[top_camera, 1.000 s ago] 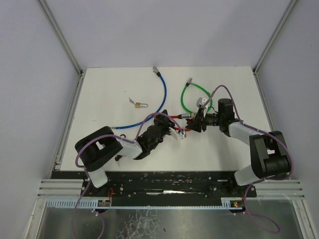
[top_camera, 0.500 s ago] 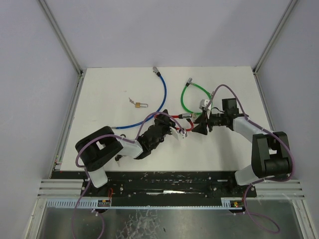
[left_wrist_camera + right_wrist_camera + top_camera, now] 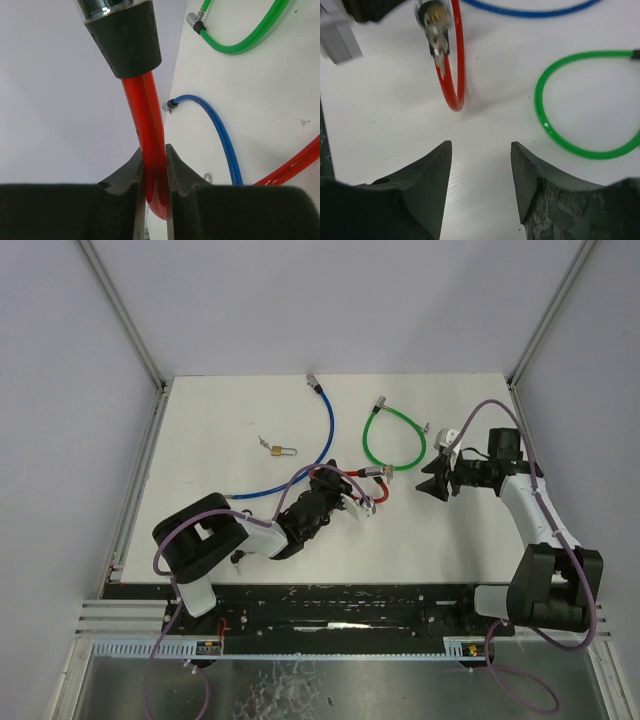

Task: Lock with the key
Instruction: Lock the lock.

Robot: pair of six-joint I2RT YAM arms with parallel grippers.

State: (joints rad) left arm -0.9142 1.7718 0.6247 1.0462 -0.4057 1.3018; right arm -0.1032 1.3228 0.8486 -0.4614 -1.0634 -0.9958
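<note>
A red cable lock (image 3: 378, 495) lies at the table's middle. My left gripper (image 3: 352, 502) is shut on its red cable (image 3: 153, 150), just below the black lock head (image 3: 125, 40). In the right wrist view the lock head (image 3: 434, 14) faces me, and a metal key (image 3: 438, 47) hangs from its round face. My right gripper (image 3: 430, 483) stands open to the right of the lock, apart from it. Nothing sits between its fingers, and its jaws (image 3: 481, 147) hang over bare table.
A green cable lock (image 3: 392, 438) lies behind the red one, close to my right gripper. A blue cable lock (image 3: 322, 435) curves at the back left. A small brass padlock (image 3: 281, 450) with keys sits left of it. Metal frame posts stand at the table's back corners.
My right gripper has opened and drawn back to the right, away from the lock head where it was a second ago. The left gripper and red cable have not moved.
</note>
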